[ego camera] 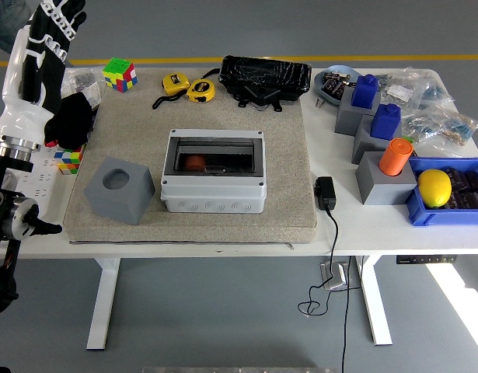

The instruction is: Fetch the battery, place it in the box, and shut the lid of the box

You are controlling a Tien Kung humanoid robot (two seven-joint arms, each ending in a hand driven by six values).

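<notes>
A white bench (pixel 378 233) on white legs stands on a grey floor (pixel 223 318). A yellow line (pixel 340 57) crosses the floor behind it. Bright light falls at the lower right corner (pixel 464 291).

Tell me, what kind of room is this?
Most likely a lab or workshop for testing robots. A white table stands on a bare grey floor with a yellow line, crowded with tape measures, a grey electrical box, and a robot hand raised at the left.
</notes>
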